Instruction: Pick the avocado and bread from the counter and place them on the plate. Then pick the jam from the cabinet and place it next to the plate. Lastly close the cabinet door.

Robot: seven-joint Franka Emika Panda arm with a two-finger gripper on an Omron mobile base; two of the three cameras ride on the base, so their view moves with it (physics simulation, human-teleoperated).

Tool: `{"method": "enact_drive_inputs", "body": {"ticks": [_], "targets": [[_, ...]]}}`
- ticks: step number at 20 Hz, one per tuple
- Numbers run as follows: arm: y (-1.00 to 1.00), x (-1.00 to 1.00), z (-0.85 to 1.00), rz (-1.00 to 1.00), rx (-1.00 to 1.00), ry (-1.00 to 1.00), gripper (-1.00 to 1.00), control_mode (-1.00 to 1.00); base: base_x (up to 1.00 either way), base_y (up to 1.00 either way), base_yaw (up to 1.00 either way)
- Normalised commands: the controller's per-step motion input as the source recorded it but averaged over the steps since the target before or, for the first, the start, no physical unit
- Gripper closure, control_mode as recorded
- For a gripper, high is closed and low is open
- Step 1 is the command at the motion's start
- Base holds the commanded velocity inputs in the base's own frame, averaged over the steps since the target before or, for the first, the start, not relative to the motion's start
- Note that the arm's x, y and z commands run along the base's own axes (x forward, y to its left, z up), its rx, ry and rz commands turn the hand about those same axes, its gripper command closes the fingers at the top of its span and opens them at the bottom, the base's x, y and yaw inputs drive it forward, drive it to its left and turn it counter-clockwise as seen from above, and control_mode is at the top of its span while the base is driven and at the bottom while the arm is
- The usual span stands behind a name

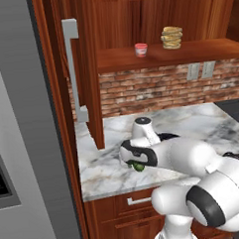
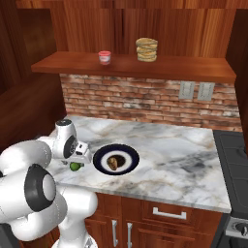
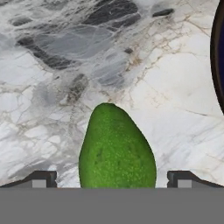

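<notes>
Avocado (image 3: 117, 148), green and glossy, lies on the marble counter (image 2: 193, 164) directly under the gripper (image 3: 112, 179), whose two dark fingertips (image 3: 41, 178) stand wide apart, one on either side of the fruit and touching neither flank, with nothing held. In the hand view bare veined stone spreads open from 9 through 12 o'clock of the fruit, and the dark rim of the plate (image 2: 99, 162) cuts in at about 2 o'clock, near but apart. In the right base view the avocado sits close to the counter's front edge, at roughly 9 o'clock of the plate; the bread (image 2: 114, 163), a dark-brown speckled piece, rests in the plate's dark centre. Clear marble runs from the plate toward 3 o'clock as far as the dark stovetop (image 2: 235, 150). Behind the counter rises a red brick backsplash (image 2: 140, 104) bearing two pale outlets (image 2: 196, 90). Above it, a wooden shelf (image 2: 193, 68) carries the jam (image 2: 104, 57) and, well apart at its 3 o'clock, a stack of tan discs (image 2: 147, 50). In the left base view the cabinet door (image 1: 91, 68) stands swung open, its silver bar handle (image 1: 73, 69) facing the grey fridge (image 1: 23, 136).
</notes>
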Motion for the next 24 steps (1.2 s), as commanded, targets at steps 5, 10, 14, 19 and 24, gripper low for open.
{"method": "enact_drive_inputs", "body": {"ticks": [5,10,14,19,24], "targets": [[0.00,0.15,-0.19,0.00,0.00,0.01,-1.00,-1.00,0.00,0.00,0.00],[0.01,0.09,-0.20,0.00,0.00,0.02,1.00,-1.00,0.00,0.00,0.00],[0.01,0.00,-0.16,0.00,0.00,0.03,1.00,-1.00,0.00,0.00,0.00],[0.00,-0.03,-0.09,-0.01,0.00,0.03,1.00,-1.00,0.00,0.00,0.00],[0.00,-0.30,0.12,-0.03,-0.01,0.02,1.00,-1.00,0.00,0.00,0.00]]}}
